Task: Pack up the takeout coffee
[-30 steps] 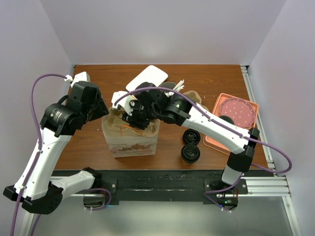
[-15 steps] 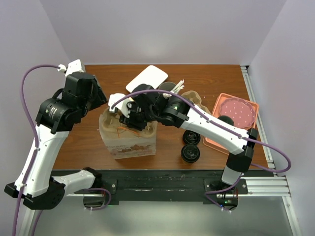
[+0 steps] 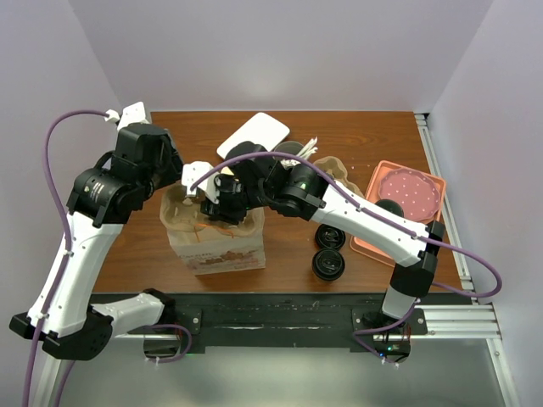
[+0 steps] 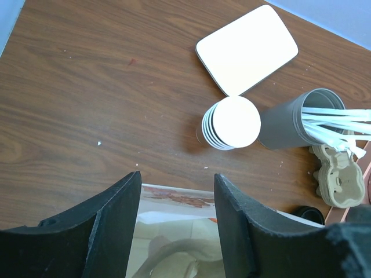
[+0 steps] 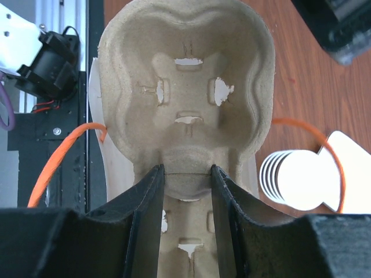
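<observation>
Nearest, takeout coffee [image 3: 328, 264] on the worktop [image 3: 293, 254], black lid up, right of the paper bag [image 3: 216, 250] and outside it. Over the bag's mouth, right hand [image 5: 186, 171] clamped on a pulp cup carrier [image 5: 185, 87]. At the bag's far left rim, left hand [image 4: 177, 176] with fingers apart. Farther back, stack of lidless cups [image 4: 232, 123] beside a grey utensil cup [image 4: 287, 124].

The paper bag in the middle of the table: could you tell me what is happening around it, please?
The right gripper is clamped on a moulded pulp cup carrier, holding it at the mouth of the paper bag. The left gripper hangs with jaws apart over the bag's far left rim, apparently gripping nothing. Black-lidded cups stand on the table right of the bag, not yet packed.
</observation>
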`<state>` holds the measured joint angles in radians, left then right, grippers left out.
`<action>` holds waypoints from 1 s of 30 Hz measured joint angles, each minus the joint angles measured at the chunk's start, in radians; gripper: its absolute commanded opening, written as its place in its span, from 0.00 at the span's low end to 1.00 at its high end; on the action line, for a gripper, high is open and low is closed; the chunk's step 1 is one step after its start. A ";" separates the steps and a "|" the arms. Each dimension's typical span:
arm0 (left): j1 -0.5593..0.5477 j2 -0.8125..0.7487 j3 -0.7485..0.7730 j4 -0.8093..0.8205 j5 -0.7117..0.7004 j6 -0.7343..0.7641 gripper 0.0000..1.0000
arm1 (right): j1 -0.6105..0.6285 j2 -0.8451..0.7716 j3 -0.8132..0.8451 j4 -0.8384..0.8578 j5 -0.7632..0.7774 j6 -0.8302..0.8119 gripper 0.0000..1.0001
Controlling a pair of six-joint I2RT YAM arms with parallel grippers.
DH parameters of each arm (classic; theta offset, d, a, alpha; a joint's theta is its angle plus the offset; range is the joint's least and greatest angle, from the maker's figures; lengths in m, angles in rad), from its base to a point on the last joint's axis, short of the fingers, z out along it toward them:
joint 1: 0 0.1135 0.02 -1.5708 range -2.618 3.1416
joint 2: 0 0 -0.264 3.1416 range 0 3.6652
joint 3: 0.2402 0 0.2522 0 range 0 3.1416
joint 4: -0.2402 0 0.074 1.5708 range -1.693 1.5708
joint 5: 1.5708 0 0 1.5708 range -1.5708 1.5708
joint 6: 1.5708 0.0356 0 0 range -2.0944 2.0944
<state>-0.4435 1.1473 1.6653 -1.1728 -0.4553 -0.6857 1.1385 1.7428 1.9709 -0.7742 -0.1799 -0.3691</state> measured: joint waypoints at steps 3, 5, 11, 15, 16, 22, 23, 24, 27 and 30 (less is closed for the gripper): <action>0.004 0.004 0.004 0.002 0.000 0.006 0.58 | 0.000 0.000 0.000 0.010 -0.022 -0.012 0.34; 0.006 0.006 0.008 0.002 -0.002 0.014 0.58 | 0.000 0.000 0.000 0.013 -0.026 -0.019 0.34; 0.008 0.007 0.011 0.003 -0.005 0.021 0.58 | 0.000 0.000 -0.006 0.036 -0.024 -0.053 0.34; 0.011 0.007 0.012 0.003 -0.007 0.025 0.58 | 0.000 0.000 -0.014 0.042 -0.022 -0.079 0.33; 0.011 0.007 0.012 0.003 -0.008 0.025 0.58 | 0.000 0.000 -0.017 0.044 -0.022 -0.085 0.34; 0.011 0.007 0.012 0.002 -0.016 0.025 0.58 | 0.000 -0.002 -0.071 0.067 -0.022 -0.101 0.33; 0.011 0.007 0.012 0.002 -0.018 0.025 0.58 | 0.000 -0.002 -0.080 0.068 -0.022 -0.103 0.33; 0.011 0.007 0.012 0.001 -0.018 0.025 0.58 | 0.000 -0.002 -0.088 0.068 -0.022 -0.103 0.33; 0.011 0.007 0.012 0.001 -0.019 0.025 0.58 | 0.000 -0.002 -0.091 0.073 -0.016 -0.103 0.32; 0.011 0.007 0.012 0.001 -0.022 0.025 0.58 | 0.000 -0.002 -0.074 0.073 0.004 -0.103 0.32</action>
<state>-0.4320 1.1542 1.6775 -1.1721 -0.4774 -0.6609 1.1385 1.7412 1.8969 -0.7013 -0.1761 -0.4717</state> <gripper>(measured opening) 0.582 0.377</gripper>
